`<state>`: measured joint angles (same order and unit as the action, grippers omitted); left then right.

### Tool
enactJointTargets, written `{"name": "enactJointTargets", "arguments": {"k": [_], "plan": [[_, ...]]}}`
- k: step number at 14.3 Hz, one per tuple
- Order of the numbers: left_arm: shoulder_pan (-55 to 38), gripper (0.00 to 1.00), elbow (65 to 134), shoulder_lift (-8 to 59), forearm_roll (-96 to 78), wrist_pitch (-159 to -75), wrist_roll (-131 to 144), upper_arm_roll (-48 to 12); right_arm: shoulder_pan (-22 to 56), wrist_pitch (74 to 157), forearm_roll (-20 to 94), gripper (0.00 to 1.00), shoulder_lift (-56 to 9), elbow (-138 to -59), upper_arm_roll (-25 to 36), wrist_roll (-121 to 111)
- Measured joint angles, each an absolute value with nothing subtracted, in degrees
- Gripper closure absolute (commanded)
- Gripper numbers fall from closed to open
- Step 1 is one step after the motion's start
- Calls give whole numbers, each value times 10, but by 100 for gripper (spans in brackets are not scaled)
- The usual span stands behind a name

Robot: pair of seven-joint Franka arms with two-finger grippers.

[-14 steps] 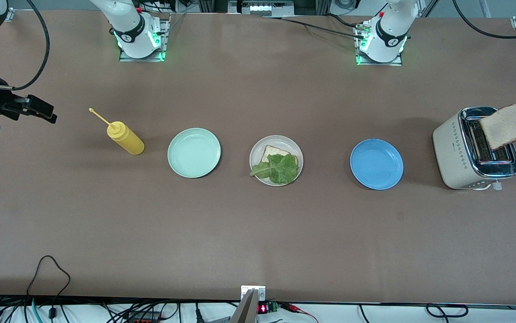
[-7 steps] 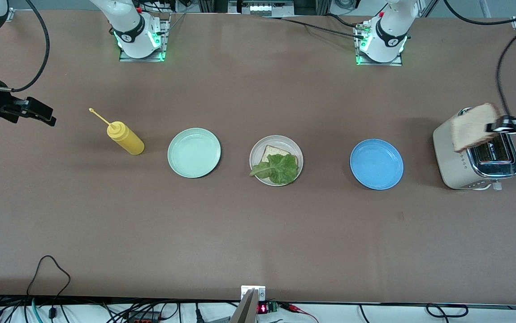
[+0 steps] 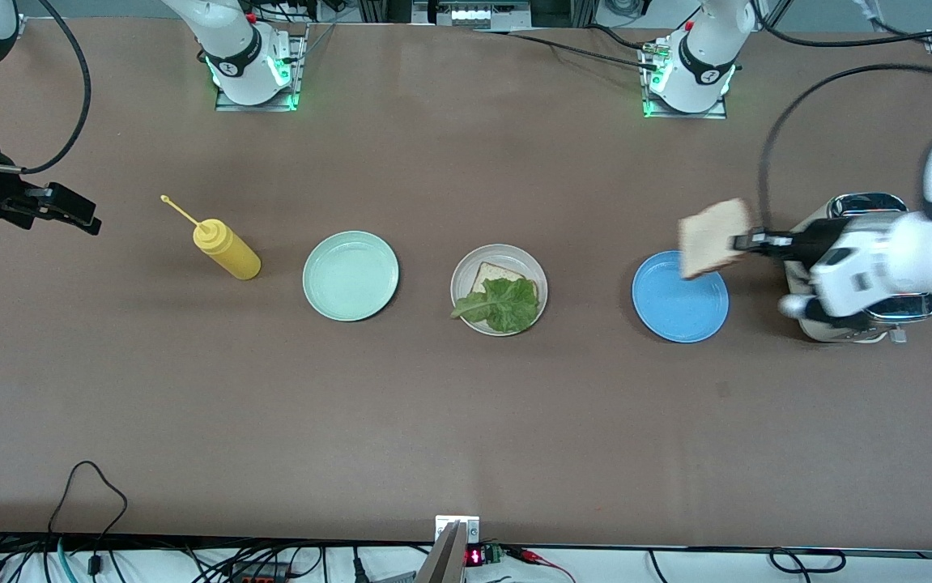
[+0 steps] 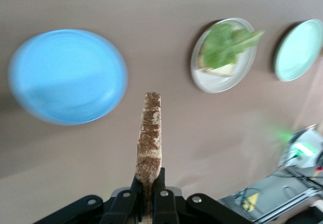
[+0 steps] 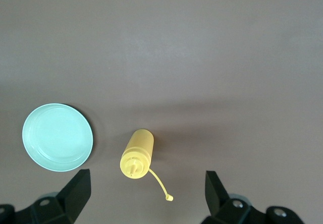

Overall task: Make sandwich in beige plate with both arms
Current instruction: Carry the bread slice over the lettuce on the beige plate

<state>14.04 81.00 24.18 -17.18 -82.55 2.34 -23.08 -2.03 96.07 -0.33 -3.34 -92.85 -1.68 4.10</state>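
Note:
The beige plate [image 3: 462, 274] sits mid-table with one toast slice [image 3: 487, 276] and a green lettuce leaf [image 3: 502, 304] on it; it also shows in the left wrist view [image 4: 212, 85]. My left gripper [image 3: 745, 240] is shut on a second toast slice [image 3: 712, 237], held on edge in the air over the rim of the blue plate [image 3: 676, 304]. In the left wrist view the toast [image 4: 149, 135] stands between the fingers [image 4: 158, 178]. My right gripper [image 3: 81, 212] is open and empty, waiting high at the right arm's end of the table, over bare table beside the mustard bottle [image 3: 227, 249].
A mint-green plate [image 3: 350, 275] lies between the mustard bottle and the beige plate. A beige toaster [image 3: 818, 324] stands at the left arm's end, partly hidden by the left arm. In the right wrist view the mustard bottle [image 5: 136, 152] and mint-green plate [image 5: 57, 136] show below.
My left gripper has carried the toast slice from above the toaster toward the table's middle, now over the blue plate's rim. The right gripper has hardly moved.

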Motion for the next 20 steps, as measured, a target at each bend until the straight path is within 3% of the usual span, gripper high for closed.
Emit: {"name": "enactJointTargets", "arguments": {"k": [10, 16, 20], "plan": [[-12, 99, 843, 317, -252, -1047, 163, -232, -20, 980, -3, 0, -34, -928, -17, 41], [-46, 99, 925, 333, -323, -1251, 177, -224, -20, 980, -3, 0, -34, -928, -17, 41], [-48, 100, 952, 335, -360, -1273, 176, -221, -20, 980, -3, 0, -34, -928, -17, 41]]}}
